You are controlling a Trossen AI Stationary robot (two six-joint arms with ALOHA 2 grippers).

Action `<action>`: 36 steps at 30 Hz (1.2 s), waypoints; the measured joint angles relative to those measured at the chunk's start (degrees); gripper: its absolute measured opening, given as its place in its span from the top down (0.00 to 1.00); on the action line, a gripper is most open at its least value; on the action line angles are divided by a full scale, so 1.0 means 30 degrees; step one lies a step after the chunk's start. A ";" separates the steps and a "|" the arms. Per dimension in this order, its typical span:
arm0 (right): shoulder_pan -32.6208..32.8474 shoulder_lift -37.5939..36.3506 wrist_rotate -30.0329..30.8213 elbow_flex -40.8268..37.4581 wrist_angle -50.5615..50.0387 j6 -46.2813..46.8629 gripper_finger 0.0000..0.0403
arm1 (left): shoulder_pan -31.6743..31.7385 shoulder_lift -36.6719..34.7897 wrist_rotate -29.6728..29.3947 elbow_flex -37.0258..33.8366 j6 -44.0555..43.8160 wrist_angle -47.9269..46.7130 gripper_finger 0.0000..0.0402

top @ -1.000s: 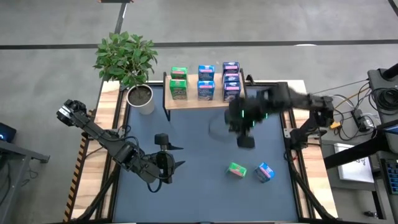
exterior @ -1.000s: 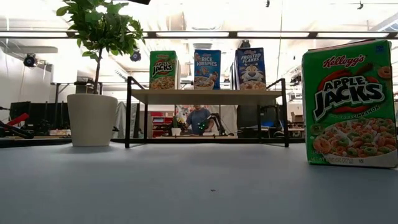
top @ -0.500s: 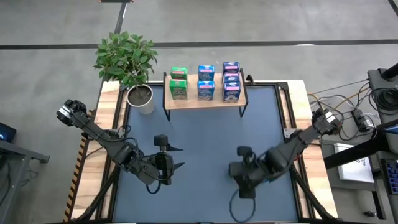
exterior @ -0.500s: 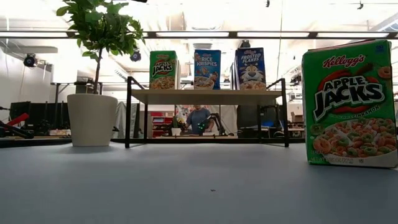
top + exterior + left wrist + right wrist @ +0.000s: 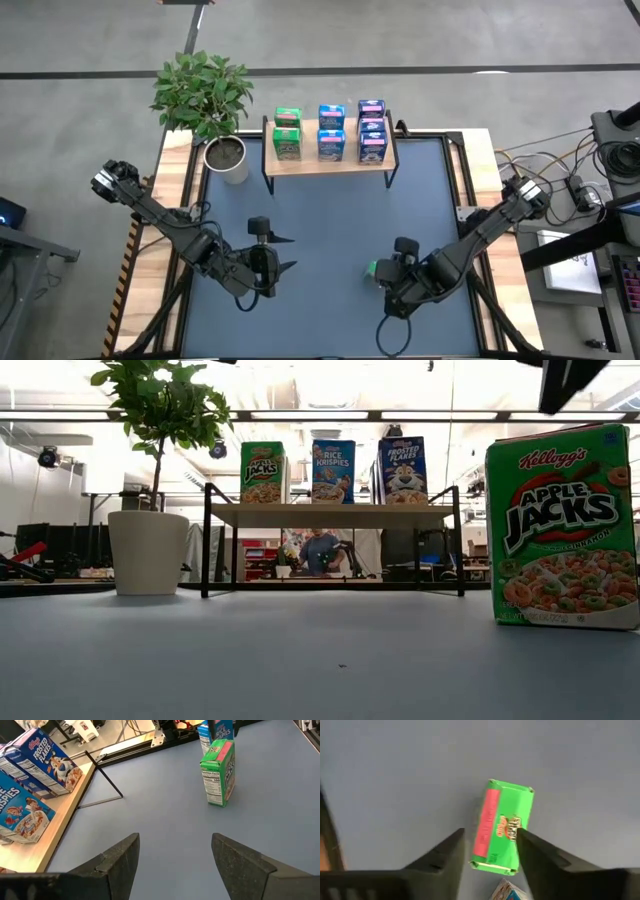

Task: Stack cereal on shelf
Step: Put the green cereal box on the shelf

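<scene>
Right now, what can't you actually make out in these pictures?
- High view: the right arm covers most of the green box and the blue box beside it.
- Low view: the Apple Jacks box hides whatever stands behind it.
- Right wrist view: the blue box is cut off by the edge.
- High view: the shelf box labels are too small.

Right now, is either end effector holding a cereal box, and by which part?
Neither. The right end effector hangs open above the green box; the left end effector waits open and empty.

R arm swung from beside shelf (image 5: 330,163) at frame top to lower right; right gripper (image 5: 490,851) now over green cereal box (image 5: 501,826), jaws parted from shut. Blue box now hidden in high view.
</scene>
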 joint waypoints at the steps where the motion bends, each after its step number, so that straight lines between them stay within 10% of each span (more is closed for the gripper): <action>1: 0.0000 0.0000 0.0135 -0.0176 0.0000 0.0263 0.56 | 0.0000 0.0000 0.0005 0.0000 -0.0012 -0.0003 0.42; 12: 0.0000 0.0000 0.0209 -0.3111 0.1400 0.1954 0.24 | 0.0000 0.0000 0.0007 0.0000 0.0048 -0.0005 0.42; 36: -0.1150 -0.0182 0.0208 -0.1222 0.3635 -0.1950 0.73 | 0.0000 -0.0734 -0.0197 -0.0081 0.2151 -0.1940 0.42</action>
